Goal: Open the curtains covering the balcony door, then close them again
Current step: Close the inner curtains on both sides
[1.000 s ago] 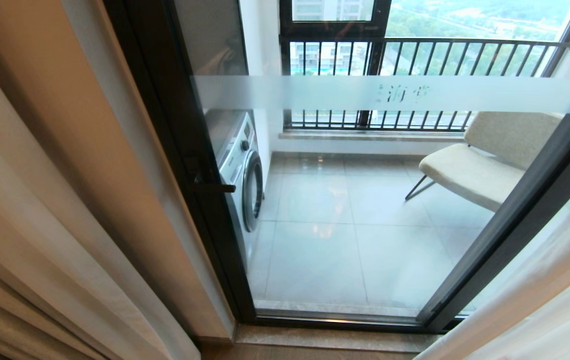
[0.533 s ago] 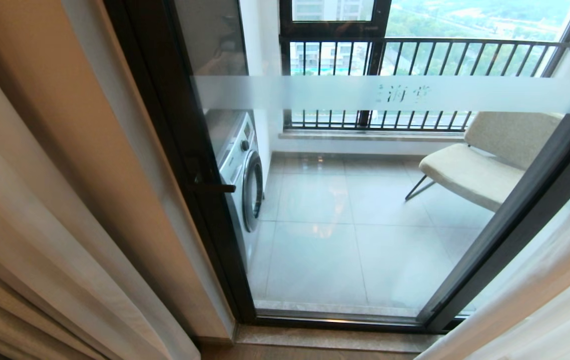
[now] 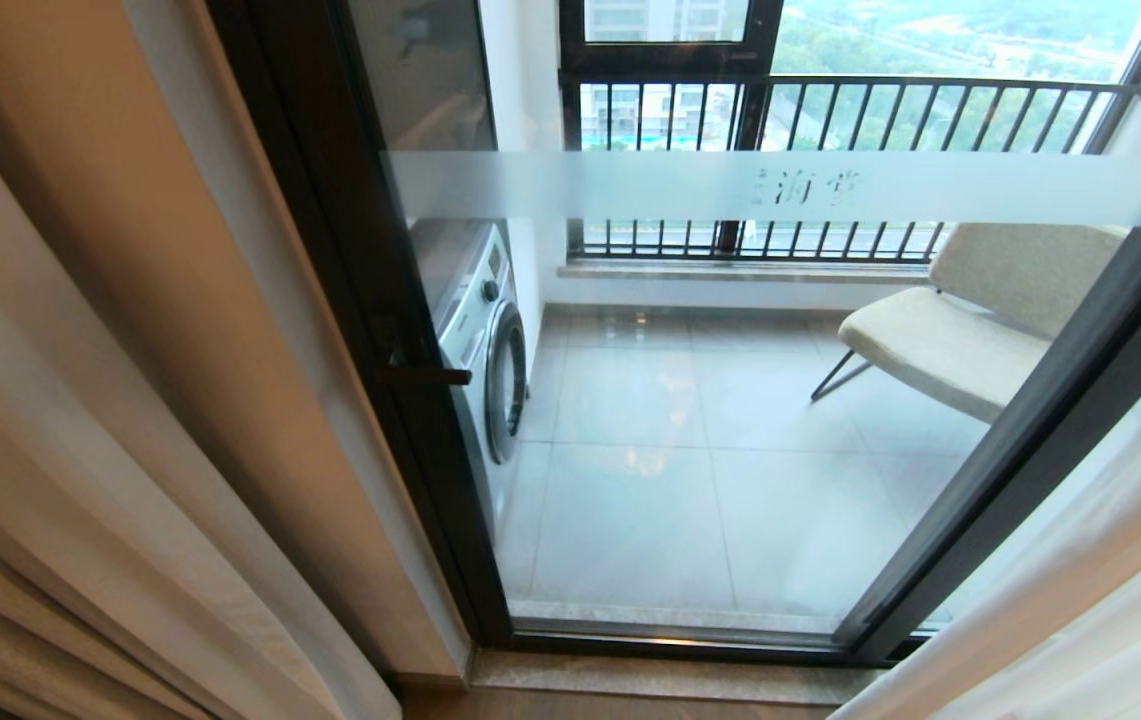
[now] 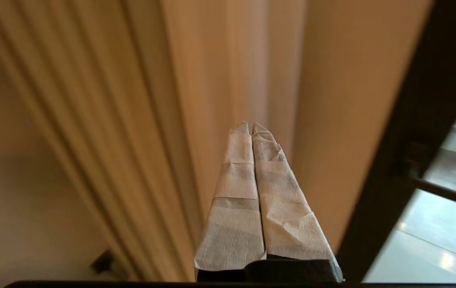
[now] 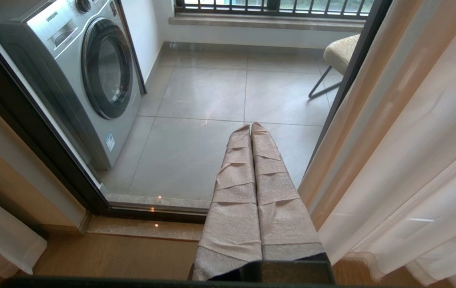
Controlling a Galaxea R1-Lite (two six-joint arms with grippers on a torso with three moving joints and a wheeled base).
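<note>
Curtains (image 3: 80, 420), drawn back both sides of the balcony door (image 3: 730, 400), hang in long vertical folds right ahead of the left gripper (image 4: 251, 125), tips pressed together, empty; right gripper (image 5: 250, 126), likewise closed, faces the glass w/ sheers alongside.

On the washing machine (image 5: 80, 76), in the right wrist view, we can read the brand SAMSUNG printed on its top panel. A small blue sticker (image 5: 110, 141) is on its front lower part, but we cannot read the print on it. On the balcony door (image 3: 730, 420) we see a frosted band (image 3: 630, 187) with a few small characters (image 3: 808, 187); we cannot read them for sure.
</note>
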